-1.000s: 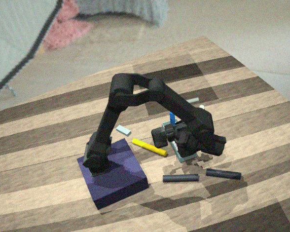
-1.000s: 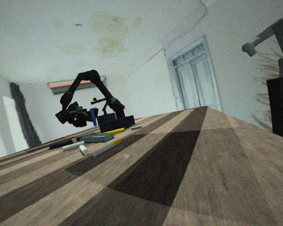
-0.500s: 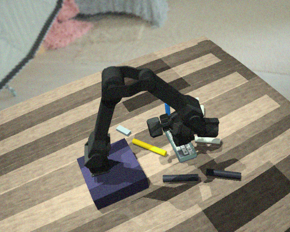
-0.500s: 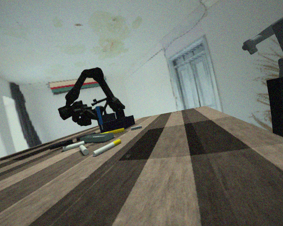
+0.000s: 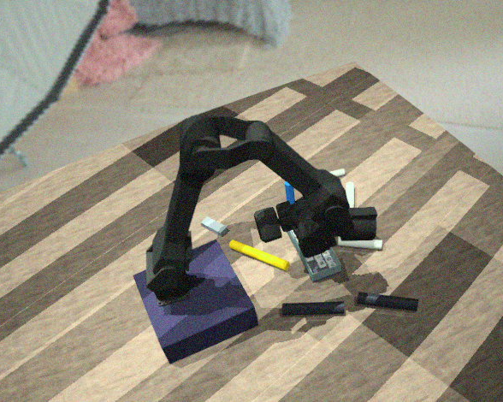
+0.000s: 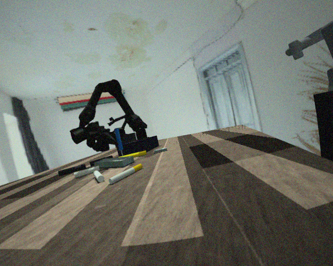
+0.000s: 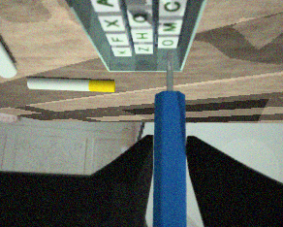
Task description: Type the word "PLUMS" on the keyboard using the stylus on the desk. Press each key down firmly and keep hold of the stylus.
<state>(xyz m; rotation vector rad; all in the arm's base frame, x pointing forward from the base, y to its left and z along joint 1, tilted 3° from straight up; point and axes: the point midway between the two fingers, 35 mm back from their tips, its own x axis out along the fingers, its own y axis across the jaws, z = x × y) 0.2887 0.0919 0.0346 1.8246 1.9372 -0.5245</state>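
My gripper (image 7: 170, 143) is shut on the blue stylus (image 5: 290, 192) (image 6: 118, 141) (image 7: 170, 160). The stylus's thin metal tip points at the keyboard (image 5: 326, 275) (image 6: 115, 163) (image 7: 136, 67). In the wrist view the tip lines up with the right-hand column, at the edge of the O key (image 7: 168, 42), with the M key (image 7: 172, 26) and C key beyond it. Whether the tip touches a key cannot be told. The arm hides much of the keyboard in the top view, and the P, L, U and S keys cannot be made out.
A yellow cylinder (image 5: 259, 255) (image 6: 136, 153) and a pale block (image 5: 214, 226) (image 6: 160, 150) lie between the keyboard and the purple base (image 5: 208, 298). White cylinders (image 5: 359, 243) (image 6: 86, 171) and a white-and-yellow one (image 6: 126, 174) (image 7: 70, 85) lie beyond. Two black bars (image 5: 313, 308) (image 5: 387, 301) lie near the keyboard.
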